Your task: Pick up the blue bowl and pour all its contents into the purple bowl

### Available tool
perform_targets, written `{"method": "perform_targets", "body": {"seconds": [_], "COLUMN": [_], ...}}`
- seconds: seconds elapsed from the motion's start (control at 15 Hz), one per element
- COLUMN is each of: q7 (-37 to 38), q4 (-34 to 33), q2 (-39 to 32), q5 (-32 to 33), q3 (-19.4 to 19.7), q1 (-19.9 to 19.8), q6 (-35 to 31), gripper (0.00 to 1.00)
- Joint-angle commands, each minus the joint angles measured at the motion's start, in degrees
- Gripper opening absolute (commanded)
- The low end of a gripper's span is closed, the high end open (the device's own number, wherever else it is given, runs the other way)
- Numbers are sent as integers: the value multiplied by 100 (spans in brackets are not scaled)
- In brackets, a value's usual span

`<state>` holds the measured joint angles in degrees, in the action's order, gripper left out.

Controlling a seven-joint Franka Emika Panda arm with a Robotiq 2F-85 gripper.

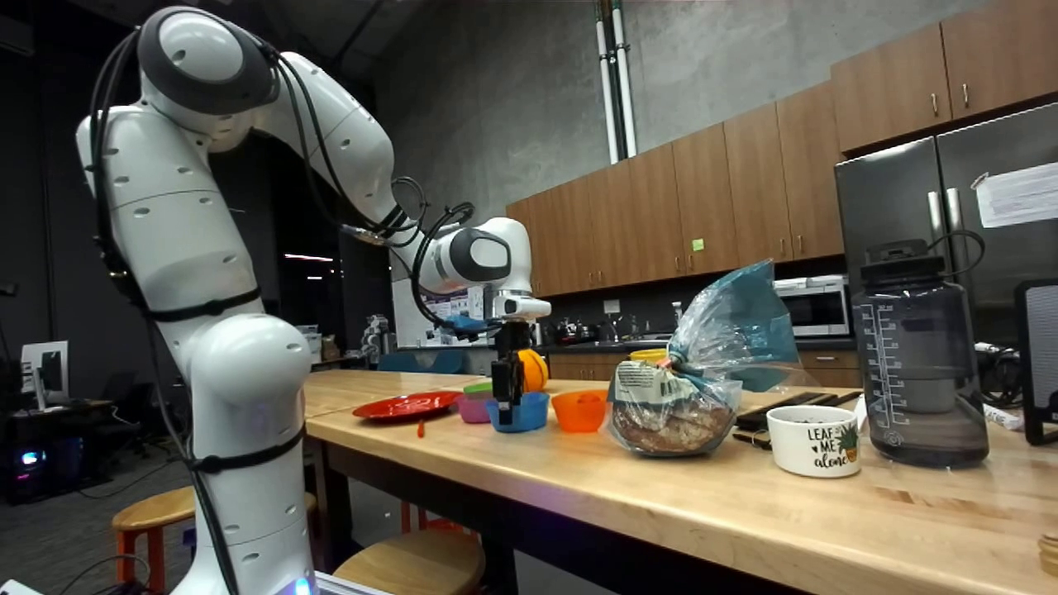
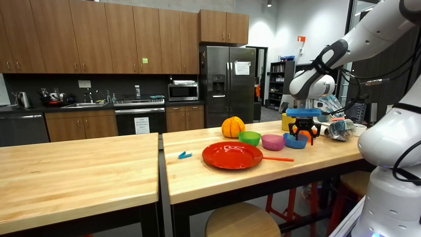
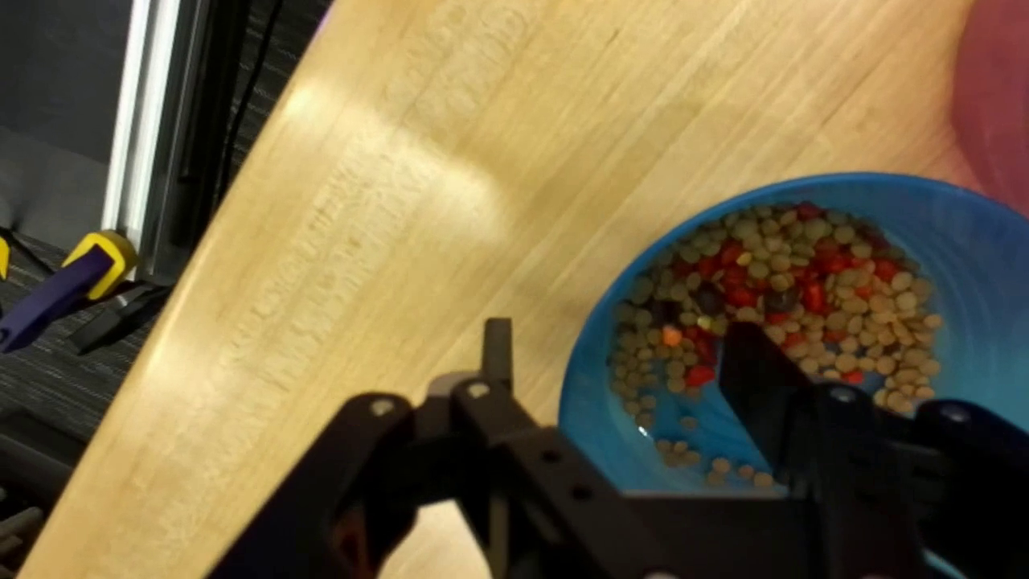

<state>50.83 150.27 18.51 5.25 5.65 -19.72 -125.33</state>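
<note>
The blue bowl point(image 1: 537, 416) stands upright on the table. It also shows in an exterior view point(image 2: 293, 144). In the wrist view, the blue bowl point(image 3: 599, 378) holds tan lentil-like pieces with red and dark bits. The purple bowl point(image 2: 273, 142), pinkish, stands right beside it; its inside is hidden. Part of it shows at the right edge of the wrist view point(image 3: 997, 104). My gripper point(image 3: 621, 326) points down at the blue bowl's rim, open with nothing between its fingers. One finger is over the contents, the other outside the rim. The gripper also shows in both exterior views point(image 1: 506, 413) point(image 2: 304, 141).
A green bowl point(image 2: 249, 138), a red plate point(image 2: 232, 155), an orange stick point(image 2: 278, 159) and a pumpkin point(image 2: 233, 127) are near the purple bowl. On the blue bowl's other side stand an orange bowl point(image 1: 580, 411), bagged bread point(image 1: 674, 420), a white pot point(image 1: 813, 440) and a bottle point(image 1: 922, 372).
</note>
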Motion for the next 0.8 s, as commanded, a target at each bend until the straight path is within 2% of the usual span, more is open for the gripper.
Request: {"method": "perform_targets", "body": {"seconds": [0.0,0.2,0.33,0.73], "q7": [148,64,71,-25], "q4": [-55,-125,-168,-344], "q2": [-11,-11,9,170], "q5": [23,-92,-127,-183], "q3": [23,42,34,65], "q1": [59,124,154,187], "q6": [-87,-65,-36,62], "gripper": [35,12,1,2]}}
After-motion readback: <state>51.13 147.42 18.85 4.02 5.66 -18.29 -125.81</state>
